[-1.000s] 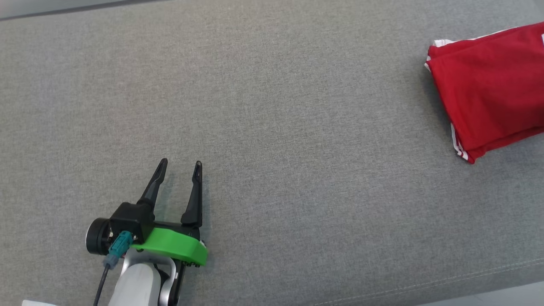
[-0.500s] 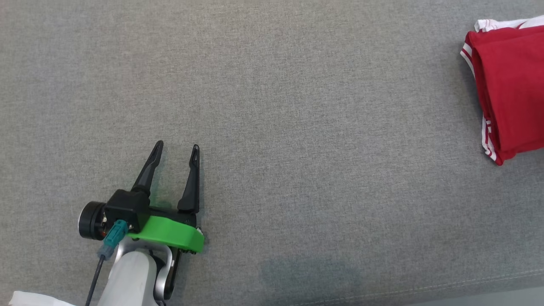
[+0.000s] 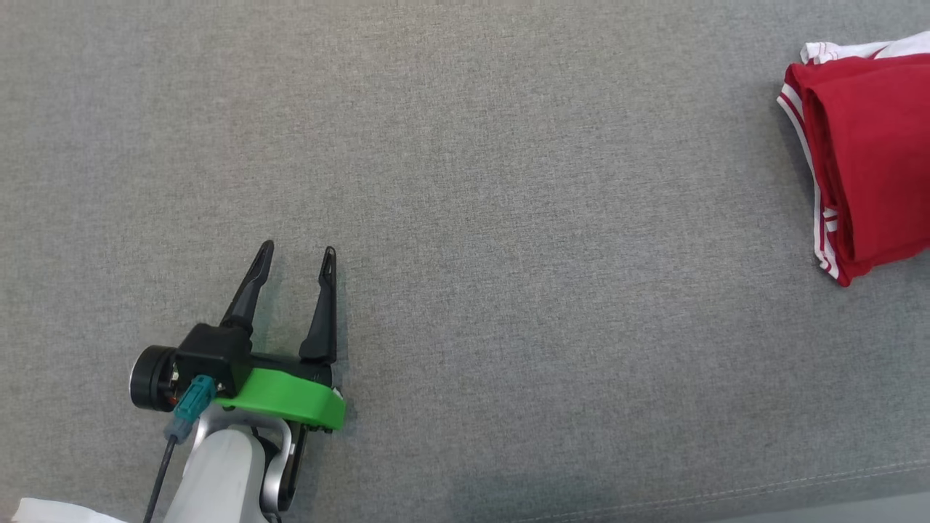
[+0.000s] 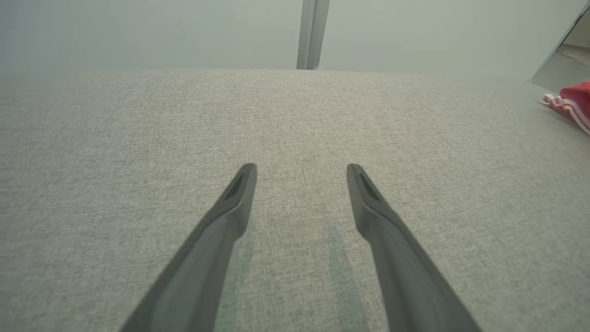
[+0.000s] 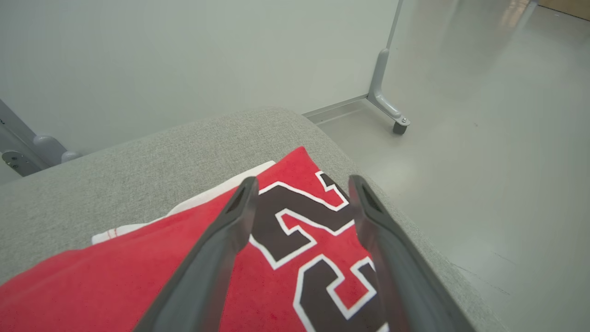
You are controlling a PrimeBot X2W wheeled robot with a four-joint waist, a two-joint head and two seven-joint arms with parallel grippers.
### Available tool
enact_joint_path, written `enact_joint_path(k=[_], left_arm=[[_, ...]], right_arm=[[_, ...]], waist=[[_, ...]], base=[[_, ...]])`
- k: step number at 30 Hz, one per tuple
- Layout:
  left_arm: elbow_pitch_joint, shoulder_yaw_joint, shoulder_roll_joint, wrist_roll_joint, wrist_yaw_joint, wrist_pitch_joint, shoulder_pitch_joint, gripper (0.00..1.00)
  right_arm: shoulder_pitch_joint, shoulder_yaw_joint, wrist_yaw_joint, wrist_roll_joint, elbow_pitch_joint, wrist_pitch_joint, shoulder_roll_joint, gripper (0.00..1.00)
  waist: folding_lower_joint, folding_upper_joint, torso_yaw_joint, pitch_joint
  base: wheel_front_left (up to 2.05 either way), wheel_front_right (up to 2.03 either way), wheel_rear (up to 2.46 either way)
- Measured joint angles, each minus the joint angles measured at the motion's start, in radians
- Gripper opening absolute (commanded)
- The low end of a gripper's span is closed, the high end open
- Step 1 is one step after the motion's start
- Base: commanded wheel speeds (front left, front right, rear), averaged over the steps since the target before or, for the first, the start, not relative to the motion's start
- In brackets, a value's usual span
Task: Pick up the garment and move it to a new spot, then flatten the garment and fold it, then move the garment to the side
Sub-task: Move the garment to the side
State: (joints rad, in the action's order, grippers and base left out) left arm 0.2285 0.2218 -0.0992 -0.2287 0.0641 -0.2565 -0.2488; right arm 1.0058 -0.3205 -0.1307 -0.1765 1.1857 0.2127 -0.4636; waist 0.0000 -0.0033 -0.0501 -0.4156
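The garment (image 3: pixel 868 160) is a red jersey with white trim, folded and lying at the far right of the grey cushion, partly cut off by the head view's edge. From the right wrist, the garment (image 5: pixel 138 276) shows black numerals outlined in white. My right gripper (image 5: pixel 299 184) is open just above it, its fingers apart with nothing between them. Far from the jersey, my left gripper (image 3: pixel 298 250) sits open at the lower left over bare cushion. In the left wrist view the left gripper (image 4: pixel 302 168) is empty, and the garment (image 4: pixel 574 103) shows as a red edge at the far right.
The grey fabric cushion (image 3: pixel 508 218) spans the whole work area; its front seam (image 3: pixel 726 497) runs along the bottom right. Beyond its right end lies grey floor (image 5: pixel 484 138) with a caster leg (image 5: pixel 387 101) of a panel. A pale wall stands behind the cushion.
The head camera has shifted, so the jersey now sits further right in view. The left gripper keeps its open pose. The jersey's outline still looks neatly folded.
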Motion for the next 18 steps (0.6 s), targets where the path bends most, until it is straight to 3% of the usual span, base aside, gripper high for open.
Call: enact_joint_path(k=[9,18], left_arm=[[0.001,-0.017,0.011,-0.033,-0.01,-0.002,0.01,1.0],[0.005,-0.074,0.024,-0.069,-0.039,-0.005,0.063,1.0]], right_arm=[[-0.027,0.16,0.0,-0.018,-0.122,0.031,0.034,1.0],[-0.156,0.364,0.0,-0.159,-0.326,0.037,0.07,1.0]], waist=[[0.0,0.0,-0.013,0.089],[0.0,0.0,-0.018,0.215]], base=[[0.0,0.0,0.0],[0.0,0.0,0.0]])
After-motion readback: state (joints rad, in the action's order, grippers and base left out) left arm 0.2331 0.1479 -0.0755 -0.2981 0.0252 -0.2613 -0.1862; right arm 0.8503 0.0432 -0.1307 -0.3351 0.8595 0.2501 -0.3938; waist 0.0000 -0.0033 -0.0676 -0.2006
